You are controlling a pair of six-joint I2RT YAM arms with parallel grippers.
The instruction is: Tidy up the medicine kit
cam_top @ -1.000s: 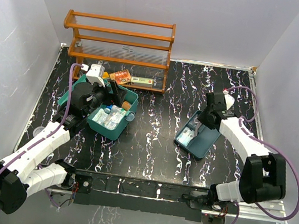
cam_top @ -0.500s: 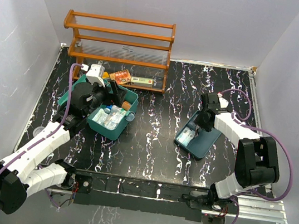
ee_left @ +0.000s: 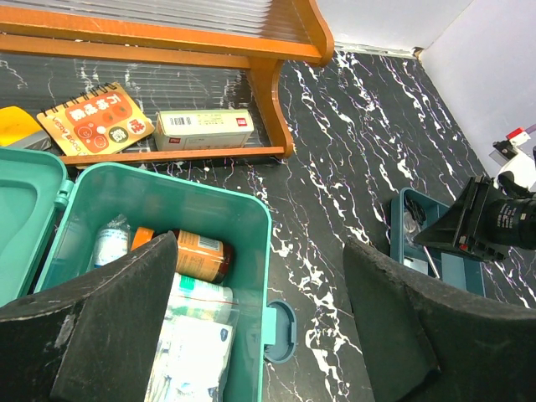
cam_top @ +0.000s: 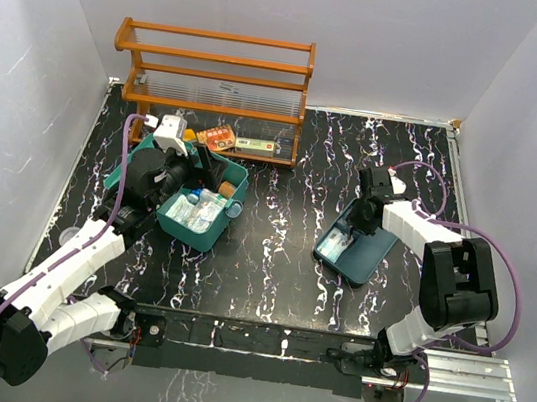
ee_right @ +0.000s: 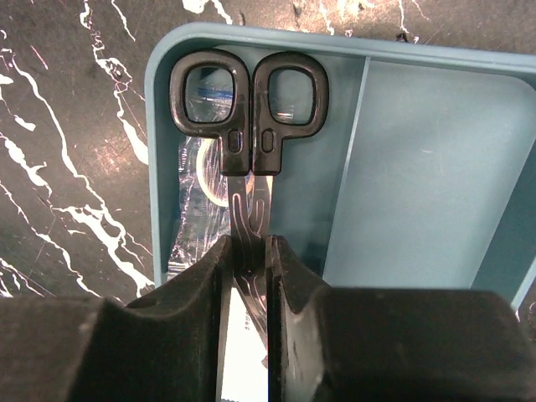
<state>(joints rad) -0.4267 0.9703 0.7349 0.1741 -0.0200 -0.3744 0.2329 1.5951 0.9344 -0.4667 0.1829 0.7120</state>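
The medicine kit's teal box (cam_top: 229, 217) sits open at the left, with a brown bottle (ee_left: 188, 254) and bagged packets (ee_left: 197, 335) inside. My left gripper (ee_left: 261, 251) hovers open over the box's right wall and its latch (ee_left: 283, 331), holding nothing. The kit's darker insert tray (cam_top: 369, 259) lies on the table at the right. My right gripper (ee_right: 249, 251) is shut on the metal shanks of black-handled scissors (ee_right: 249, 100). The handles point away from me over the tray's (ee_right: 435, 151) narrow left compartment, above a clear packet (ee_right: 197, 201). In the top view the right gripper (cam_top: 359, 218) is over the tray's far end.
An orange wooden rack (cam_top: 215, 82) stands at the back left, just behind the box. An orange spiral notebook (ee_left: 99, 120) and a white carton (ee_left: 205, 127) lie on its bottom shelf. The box's lid (ee_left: 21, 218) lies open to the left. White walls close in both sides.
My right gripper has moved left and nearer, down over the tray's left compartment, and the right arm has folded in. The left arm has not moved.
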